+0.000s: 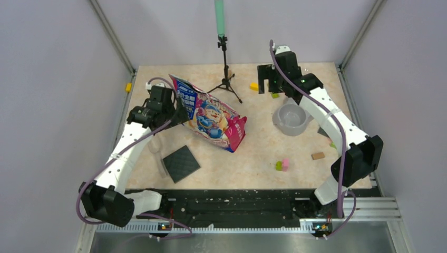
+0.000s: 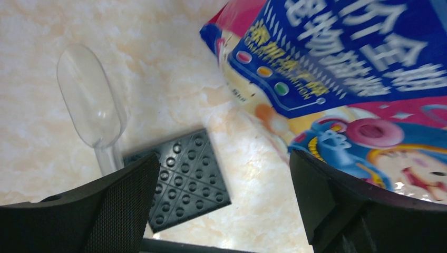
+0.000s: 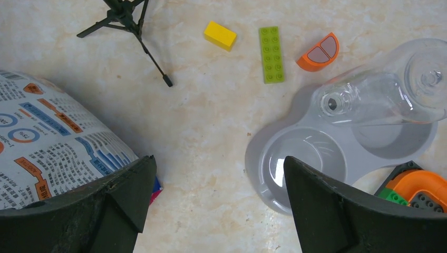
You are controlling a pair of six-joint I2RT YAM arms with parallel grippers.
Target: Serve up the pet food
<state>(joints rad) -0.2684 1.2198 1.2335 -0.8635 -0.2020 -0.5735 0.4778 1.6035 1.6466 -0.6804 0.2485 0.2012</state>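
No pet food shows; only its glossy pink-and-blue bag (image 1: 211, 113) is in view, lying on its side left of centre. My left gripper (image 1: 176, 108) hangs open at the bag's upper left end, and in the left wrist view the bag (image 2: 342, 79) sits just past the right finger, with nothing between the fingers (image 2: 224, 158). My right gripper (image 1: 269, 79) is open at the back, above bare tabletop (image 3: 219, 159) between the bag's back panel (image 3: 47, 137) and the grey double bowl (image 3: 311, 158). Both bowl wells look empty.
A clear scoop (image 2: 92, 100) lies beside a black studded plate (image 2: 184, 184). A clear dome-like container (image 3: 385, 95) rests on the bowl's far side. A small tripod (image 1: 225, 79) stands at the back. Yellow (image 3: 220, 35), green (image 3: 271, 54) and orange (image 3: 318, 52) blocks lie nearby.
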